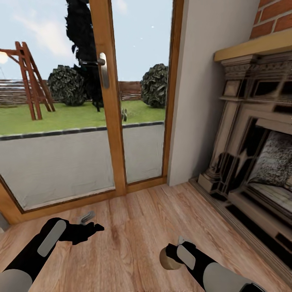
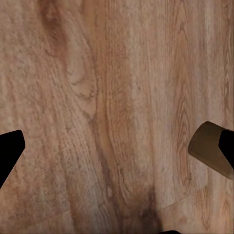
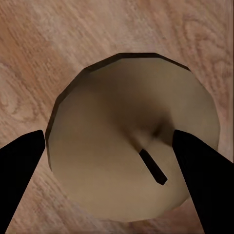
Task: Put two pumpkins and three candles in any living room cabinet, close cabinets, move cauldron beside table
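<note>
While our right gripper [image 1: 172, 253] holds it, one candle [image 1: 168, 259] hangs low over the wooden floor [image 1: 134, 239], at the lower right of the head view. In the right wrist view the candle [image 3: 134, 141] shows its round top face toward the camera, a short dark wick [image 3: 153, 170] near the middle, so its short axis runs along the fingers; the two dark fingers [image 3: 204, 180] sit on either side of the body, jaws clamped on it.

Our left gripper [image 1: 87, 232] hovers apart from it on the other side, over bare planks. In the left wrist view its fingertips [image 2: 9, 151] stand wide apart with only wood grain between them, and the candle [image 2: 209, 148] shows at the frame's edge.

Ahead, open floor runs to the glass door [image 1: 61, 162] with its wooden frame [image 1: 111, 121] and metal handle [image 1: 103, 69]. To the right, the pale wall [image 1: 207, 81] meets the carved fireplace [image 1: 251, 154], whose stepped base edges the floor close beside our right arm.
</note>
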